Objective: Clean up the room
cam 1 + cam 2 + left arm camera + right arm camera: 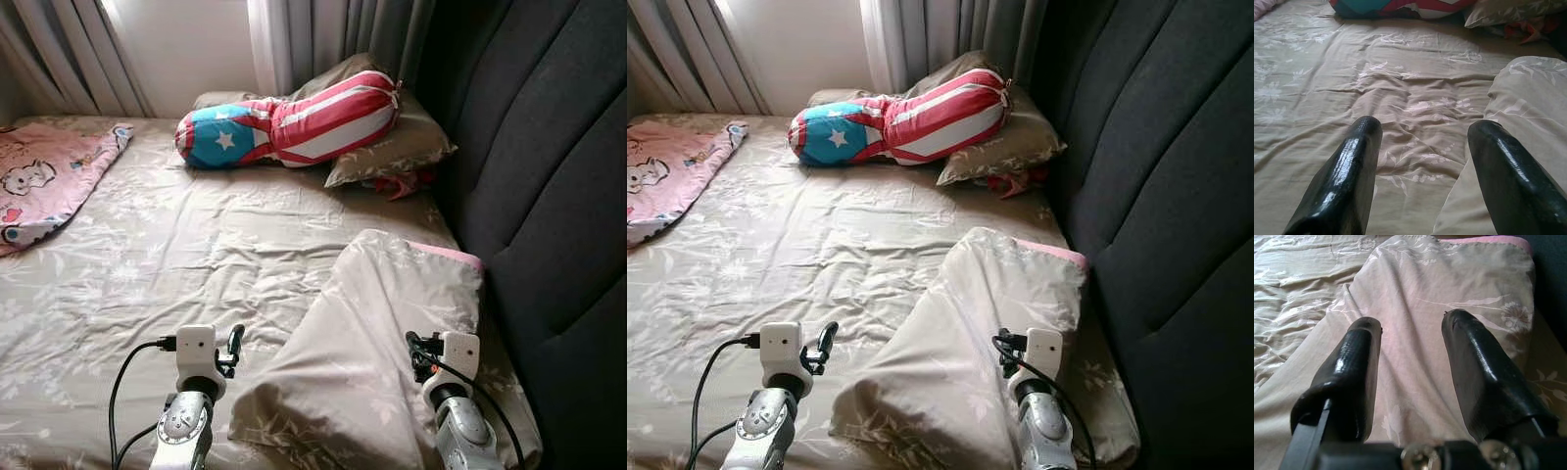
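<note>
Both spread hands, left [1422,166] and right [1410,367], hover over a rumpled floral sheet and duvet [377,333].

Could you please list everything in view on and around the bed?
bolster: 1, red-white stripes with blue starred end, head of bed
pillow: 1, beige floral, under bolster
red cloth: 1, tucked beneath pillow
duvet: 1, beige floral, pink edge, folded by headboard
pink blanket: 1, cartoon print, far left
sheet: 1, beige floral, wrinkled
headboard: 1, dark grey, right
curtains: grey, behind
left gripper: jaws open, over sheet
right gripper: jaws open, over duvet
</note>
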Motion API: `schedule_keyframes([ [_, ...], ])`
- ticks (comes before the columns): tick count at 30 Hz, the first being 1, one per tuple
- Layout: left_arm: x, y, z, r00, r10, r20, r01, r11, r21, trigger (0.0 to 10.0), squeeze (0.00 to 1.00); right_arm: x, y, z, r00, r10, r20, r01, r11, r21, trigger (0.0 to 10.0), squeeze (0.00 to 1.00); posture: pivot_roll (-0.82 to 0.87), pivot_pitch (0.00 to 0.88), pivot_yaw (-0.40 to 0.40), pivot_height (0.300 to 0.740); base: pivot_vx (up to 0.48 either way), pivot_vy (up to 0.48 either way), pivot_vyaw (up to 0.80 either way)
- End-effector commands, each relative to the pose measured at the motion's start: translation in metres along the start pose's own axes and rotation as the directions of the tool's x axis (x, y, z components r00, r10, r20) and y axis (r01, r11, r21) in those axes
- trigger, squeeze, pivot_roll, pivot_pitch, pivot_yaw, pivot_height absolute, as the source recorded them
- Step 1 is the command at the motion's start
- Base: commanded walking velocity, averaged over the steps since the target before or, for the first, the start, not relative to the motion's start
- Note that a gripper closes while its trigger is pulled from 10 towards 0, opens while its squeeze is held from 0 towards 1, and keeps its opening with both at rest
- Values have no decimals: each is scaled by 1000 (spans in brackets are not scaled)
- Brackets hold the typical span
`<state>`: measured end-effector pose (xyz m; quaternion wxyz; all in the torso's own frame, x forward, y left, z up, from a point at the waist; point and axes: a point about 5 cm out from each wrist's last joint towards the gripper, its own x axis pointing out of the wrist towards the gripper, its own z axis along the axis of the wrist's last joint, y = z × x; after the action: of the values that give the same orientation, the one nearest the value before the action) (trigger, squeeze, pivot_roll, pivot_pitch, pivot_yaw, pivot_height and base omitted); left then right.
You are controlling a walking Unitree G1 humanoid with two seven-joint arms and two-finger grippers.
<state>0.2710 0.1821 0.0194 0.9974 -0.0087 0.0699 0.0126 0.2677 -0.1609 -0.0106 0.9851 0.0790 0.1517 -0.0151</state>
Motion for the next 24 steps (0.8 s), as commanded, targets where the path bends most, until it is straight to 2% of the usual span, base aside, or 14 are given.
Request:
schedule_keyframes([
  [1, 0, -2, 0, 1000, -10, 3, 10, 1000, 5, 10000, 0, 0, 0, 0, 1000, 2, -8, -2, 1000, -13, 10000, 0, -10, 36, -61, 687, 0, 0, 0],
  [5, -1, -2, 0, 1000, -12, 0, 12, 1000, 5, 10000, 0, 0, 1, 0, 1000, 1, -10, -1, 1000, -16, 10000, 0, -9, 35, -61, 667, 0, 0, 0],
  [20, -1, -4, -1, 1000, -23, -3, 23, 1000, 2, 10000, 0, 0, 2, 0, 1000, -2, -1, 2, 1000, -13, 10000, 0, -10, 30, -60, 667, 0, 0, 0],
  [24, 0, -4, -1, 1000, -22, -3, 22, 1000, 2, 10000, 0, 1, 1, 1, 1000, -6, -5, 6, 1000, -19, 10000, 0, -9, 33, -61, 650, 0, 0, 0],
])
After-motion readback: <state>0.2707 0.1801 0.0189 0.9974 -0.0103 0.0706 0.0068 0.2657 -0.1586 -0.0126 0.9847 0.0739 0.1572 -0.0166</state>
